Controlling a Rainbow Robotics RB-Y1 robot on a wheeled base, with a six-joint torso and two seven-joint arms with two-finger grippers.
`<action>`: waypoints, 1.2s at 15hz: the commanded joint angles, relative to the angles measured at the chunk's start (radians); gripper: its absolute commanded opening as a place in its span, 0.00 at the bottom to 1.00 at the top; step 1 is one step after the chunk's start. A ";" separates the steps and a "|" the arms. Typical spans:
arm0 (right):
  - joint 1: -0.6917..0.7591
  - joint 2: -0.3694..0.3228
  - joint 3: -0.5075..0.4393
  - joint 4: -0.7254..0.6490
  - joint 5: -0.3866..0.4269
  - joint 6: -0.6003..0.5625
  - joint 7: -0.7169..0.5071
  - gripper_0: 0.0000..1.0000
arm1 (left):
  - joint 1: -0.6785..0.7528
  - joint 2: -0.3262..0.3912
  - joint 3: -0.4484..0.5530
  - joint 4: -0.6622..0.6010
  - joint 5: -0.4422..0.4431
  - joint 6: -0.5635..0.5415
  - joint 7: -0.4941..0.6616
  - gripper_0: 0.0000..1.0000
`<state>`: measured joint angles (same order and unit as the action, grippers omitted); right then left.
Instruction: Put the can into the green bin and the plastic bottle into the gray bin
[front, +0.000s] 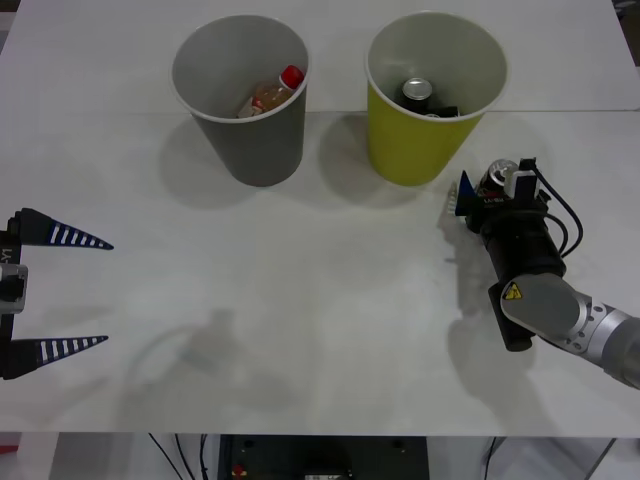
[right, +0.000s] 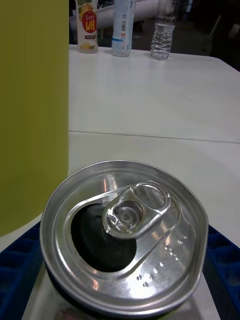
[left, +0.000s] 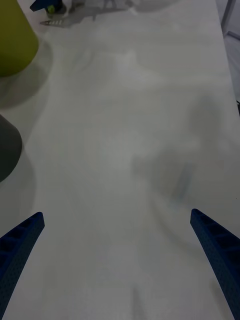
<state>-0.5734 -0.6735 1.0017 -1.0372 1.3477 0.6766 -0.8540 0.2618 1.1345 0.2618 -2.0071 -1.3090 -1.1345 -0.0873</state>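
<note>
The right gripper (front: 478, 190) sits at about four o'clock from the green bin (front: 415, 140), just beside it. Its blue fingers (right: 15, 260) are closing around a can (right: 125, 230), one on each side. The can stands upright. Its silver top is open, with the pull tab bent over the dark hole. In the right wrist view the yellow-green wall of the bin rises close by the can.

Inside the green bin lies another silver-topped dark can (front: 418, 91), near the middle of the white inside.

The gray bin (front: 250, 130) stands at nine o'clock from the green bin, a little apart from it. The plastic bottle (front: 270, 95) lies tilted inside it, with its red cap pointing to about two o'clock.

The left gripper (front: 60, 290) hovers over the white surface (front: 300, 300) at about eight o'clock from the gray bin, well apart from both bins. Its fingers (left: 22, 235) are spread wide and hold nothing.

Three bottles (right: 122, 27) stand in a row at the far edge of the surface, seen in the right wrist view.
</note>
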 joint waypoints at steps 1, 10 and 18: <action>0.000 -0.003 0.000 0.000 -0.001 0.000 -0.007 0.00 | 0.000 0.000 0.000 0.000 0.000 0.000 0.000 1.00; 0.144 -0.202 -0.089 -0.271 -0.024 -0.106 -0.019 0.00 | 0.000 0.000 0.000 0.000 0.000 0.000 0.000 1.00; 0.607 -0.307 -0.782 -0.662 0.114 -0.838 -0.027 0.00 | 0.000 0.000 0.000 0.000 0.000 0.000 0.000 1.00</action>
<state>-0.0051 -0.9796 0.2914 -1.6687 1.4639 -0.0726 -0.8753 0.2618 1.1345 0.2618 -2.0071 -1.3090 -1.1345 -0.0873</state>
